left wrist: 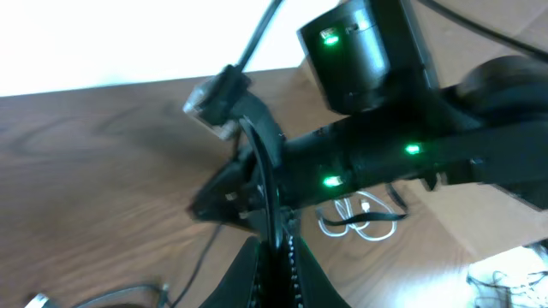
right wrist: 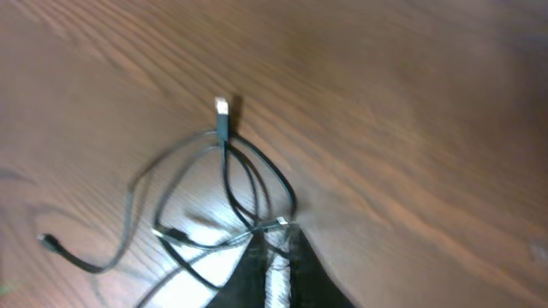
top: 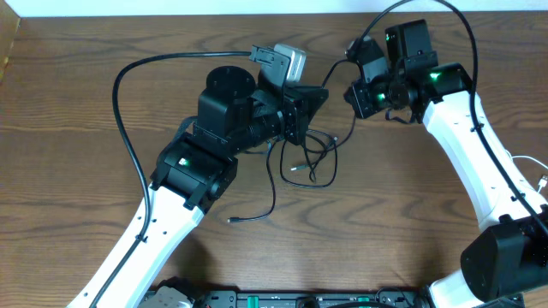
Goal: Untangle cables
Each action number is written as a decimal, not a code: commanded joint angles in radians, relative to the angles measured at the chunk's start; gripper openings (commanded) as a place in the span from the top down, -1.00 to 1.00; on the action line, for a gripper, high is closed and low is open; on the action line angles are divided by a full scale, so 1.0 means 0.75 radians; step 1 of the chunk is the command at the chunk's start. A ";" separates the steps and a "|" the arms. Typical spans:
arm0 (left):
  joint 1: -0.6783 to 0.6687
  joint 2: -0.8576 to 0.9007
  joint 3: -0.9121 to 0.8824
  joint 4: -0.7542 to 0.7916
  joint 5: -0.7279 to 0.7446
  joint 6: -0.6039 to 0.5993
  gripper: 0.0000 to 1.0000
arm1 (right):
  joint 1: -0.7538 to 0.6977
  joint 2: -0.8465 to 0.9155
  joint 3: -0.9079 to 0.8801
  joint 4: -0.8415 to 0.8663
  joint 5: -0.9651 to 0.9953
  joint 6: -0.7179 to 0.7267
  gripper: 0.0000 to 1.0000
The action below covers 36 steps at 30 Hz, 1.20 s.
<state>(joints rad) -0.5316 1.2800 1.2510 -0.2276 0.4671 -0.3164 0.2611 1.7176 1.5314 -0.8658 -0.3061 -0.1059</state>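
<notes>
Left gripper (left wrist: pixel 275 244) pinches shut on a thin black USB cord (left wrist: pixel 267 171); right gripper (right wrist: pixel 272 238) looks closed above the looping black tangle (right wrist: pixel 227 171), seemingly to pull them apart.

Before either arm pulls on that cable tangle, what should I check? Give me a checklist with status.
1. Hold of the right gripper on the black cables: not ok, shut above them.
2. Hold of the left gripper: ok, shut on a thin black cable.
3. Room between the grippers: not ok, close together.
4. Loose plug end flat on the table: ok.
5. The white cable clear of black ones: cannot tell.
</notes>
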 commanded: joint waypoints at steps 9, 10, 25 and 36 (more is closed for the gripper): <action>0.004 0.004 0.015 -0.457 -0.453 0.012 0.28 | -0.239 -0.002 0.001 -0.134 0.499 0.325 0.98; 0.004 0.012 0.015 -0.493 -0.473 0.011 0.28 | -0.263 -0.006 0.002 -0.137 0.499 0.342 0.98; 0.004 0.545 0.015 -0.560 -0.261 0.007 -0.12 | -0.508 -0.093 0.014 -0.240 0.179 0.414 0.98; 0.002 0.788 0.015 -0.272 -0.049 0.006 -0.30 | -0.491 -0.093 0.013 -0.259 0.179 0.415 0.98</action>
<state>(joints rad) -0.5312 1.8412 1.2552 -0.4450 0.3908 -0.3164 -0.1135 1.6653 1.5303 -1.0592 -0.1604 0.2089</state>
